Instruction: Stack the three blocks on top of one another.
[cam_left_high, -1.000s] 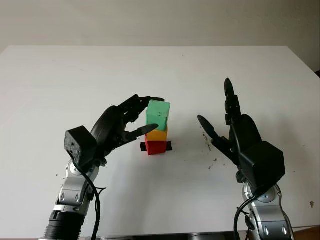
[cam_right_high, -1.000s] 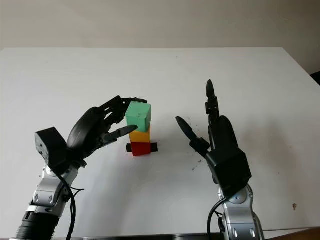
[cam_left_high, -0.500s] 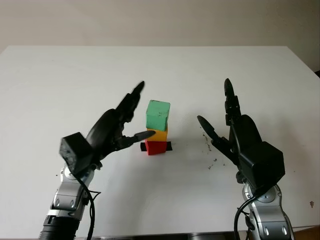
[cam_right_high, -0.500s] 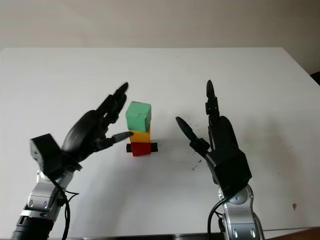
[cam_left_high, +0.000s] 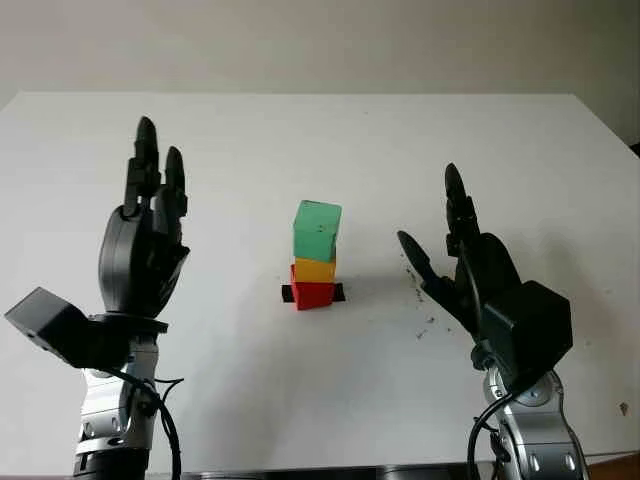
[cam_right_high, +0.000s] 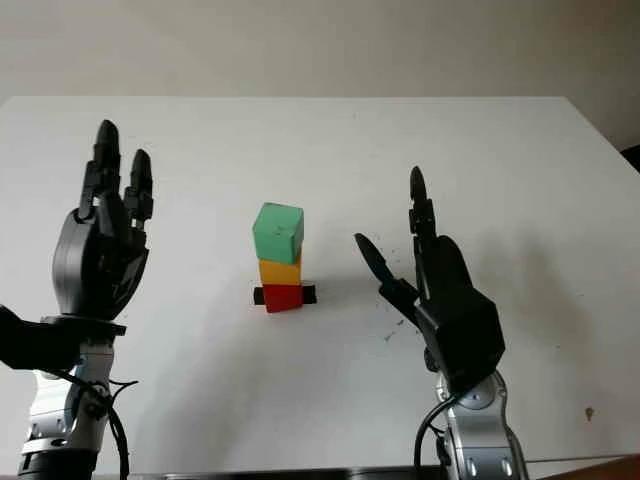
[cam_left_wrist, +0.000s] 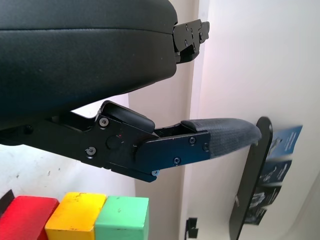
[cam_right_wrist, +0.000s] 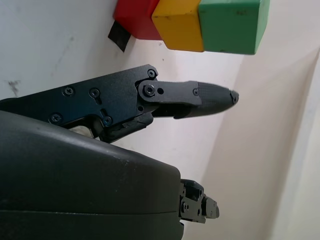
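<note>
Three blocks stacked, both hands clear of the tower.

You have the red block (cam_left_high: 313, 294) on the white desk (cam_left_high: 300, 150), sitting on a small black marker (cam_left_high: 337, 292), with the yellow block (cam_left_high: 315, 269) on it and the green block (cam_left_high: 317, 230) on top; the green one looks turned a little against the two below. Your left hand (cam_left_high: 143, 255) is raised well to the left of the tower, open and holding nothing. Your right hand (cam_left_high: 487, 290) stands to the right of it, also open and empty. The stack looks complete, so the step now is to leave it alone: keep both hands wide, draw them away outward rather than across the tower, and avoid jolting the desk.
</note>
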